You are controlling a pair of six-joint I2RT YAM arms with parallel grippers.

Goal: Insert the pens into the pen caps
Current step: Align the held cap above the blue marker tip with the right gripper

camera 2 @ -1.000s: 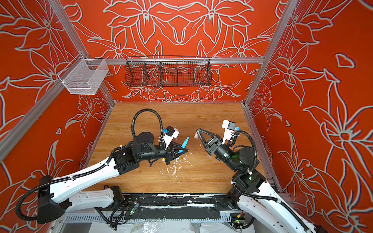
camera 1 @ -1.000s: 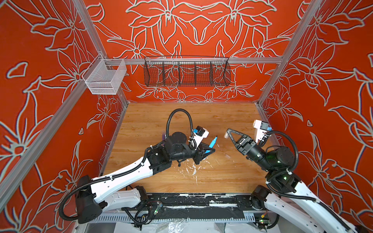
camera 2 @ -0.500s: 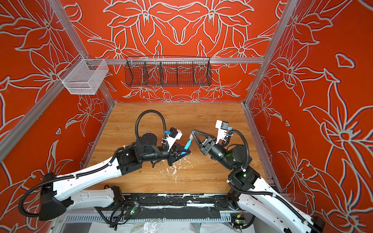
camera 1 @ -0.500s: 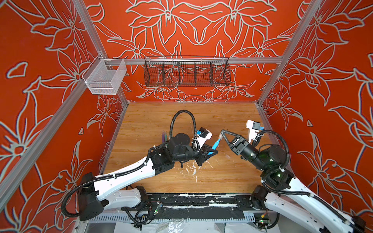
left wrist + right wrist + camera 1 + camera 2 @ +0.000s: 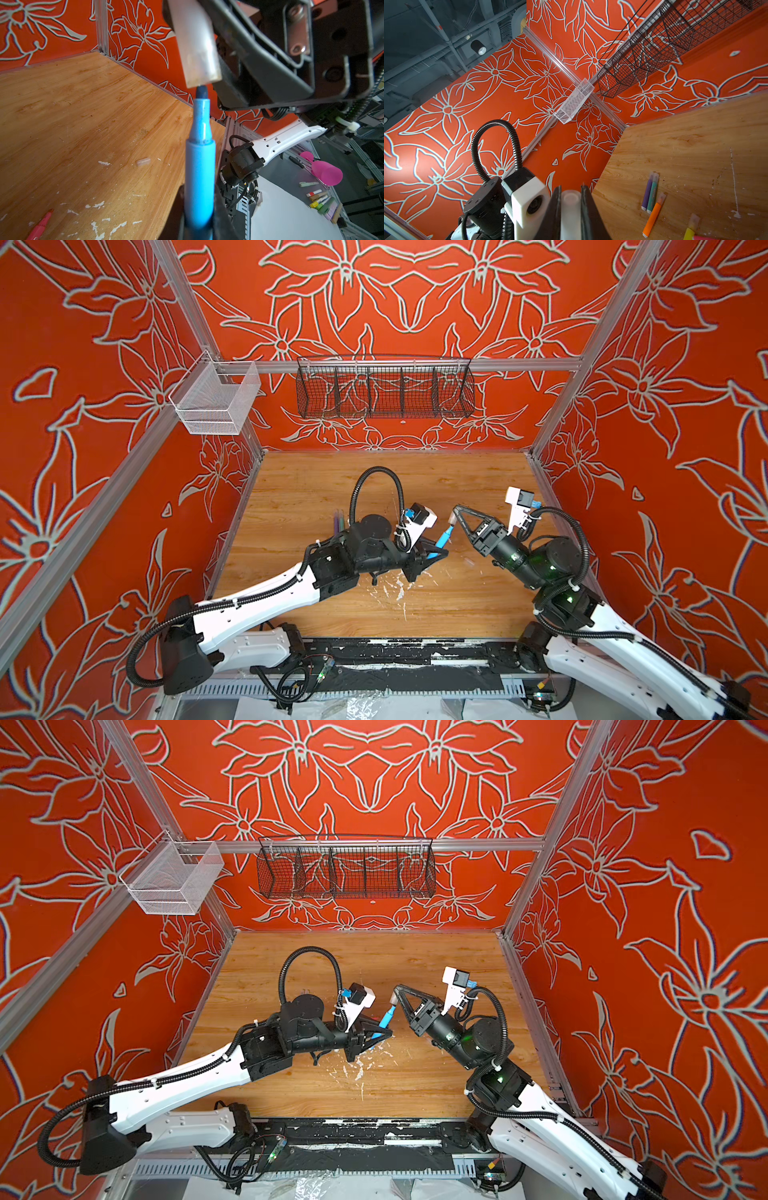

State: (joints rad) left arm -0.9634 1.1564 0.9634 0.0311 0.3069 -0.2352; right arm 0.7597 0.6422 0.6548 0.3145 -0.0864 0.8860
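Note:
My left gripper (image 5: 434, 554) (image 5: 198, 218) is shut on a blue pen (image 5: 444, 537) (image 5: 386, 1018) (image 5: 199, 176), tip pointing up and right. My right gripper (image 5: 456, 509) (image 5: 570, 192) is shut on a clear pen cap (image 5: 195, 47) (image 5: 570, 207). The cap's open mouth sits right at the blue tip, which just reaches its rim. Purple (image 5: 646, 193), green (image 5: 653, 193), orange (image 5: 654, 216) and yellow (image 5: 690, 228) pens lie on the wood behind the left arm, with clear caps on their ends. A pink pen (image 5: 40, 226) lies near the left gripper.
A loose clear cap (image 5: 143, 161) (image 5: 468, 561) lies on the wood below the right gripper, among white paint flecks (image 5: 399, 593). A black wire basket (image 5: 384, 389) hangs on the back rail and a white mesh basket (image 5: 216, 400) on the left rail.
My right gripper has swung left with the cap and met the blue pen's tip. The left gripper has shifted slightly right and down with the pen.

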